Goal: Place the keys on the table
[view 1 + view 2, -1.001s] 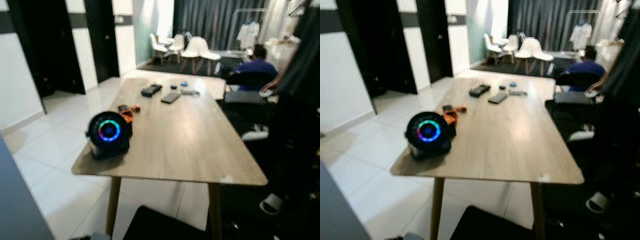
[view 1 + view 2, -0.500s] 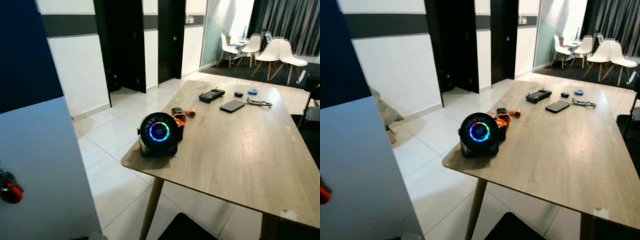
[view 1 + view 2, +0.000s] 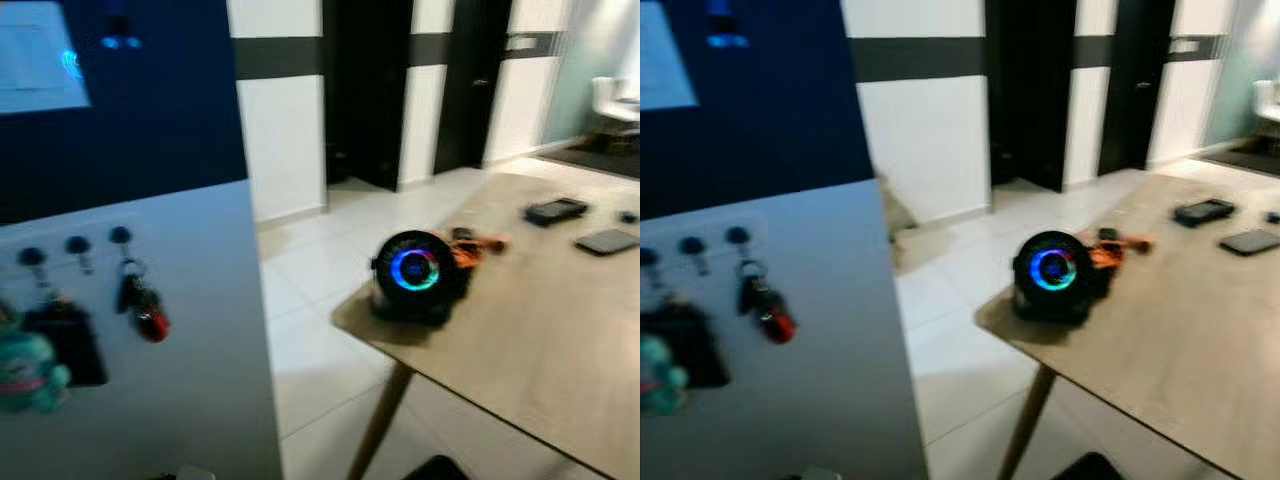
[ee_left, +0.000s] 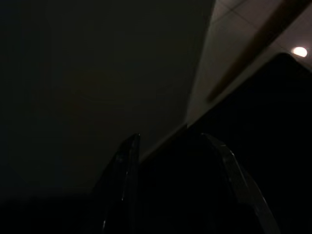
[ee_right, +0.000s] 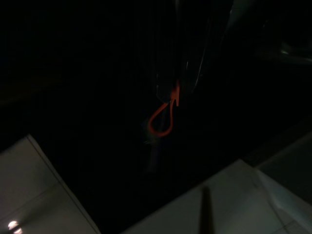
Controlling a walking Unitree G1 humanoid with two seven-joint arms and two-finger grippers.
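Note:
A bunch of keys with a red and black fob hangs from a peg on a pale grey panel at my left. Beside it on other pegs hang a black pouch and a teal soft toy. The wooden table stands to the right, its near corner towards the panel. In the dark left wrist view my left gripper is open and holds nothing. In the right wrist view my right gripper hangs in the shade with an orange loop dangling at it.
A round black device with a glowing ring sits on the table's near corner, with orange bits behind it. Flat black gadgets lie farther back. A dark blue board with a lit screen rises above the panel. White floor tiles lie between panel and table.
The camera has swung left: the table has slid to the right of the picture and the panel with the hanging keys has come into view. The seated person has left the picture.

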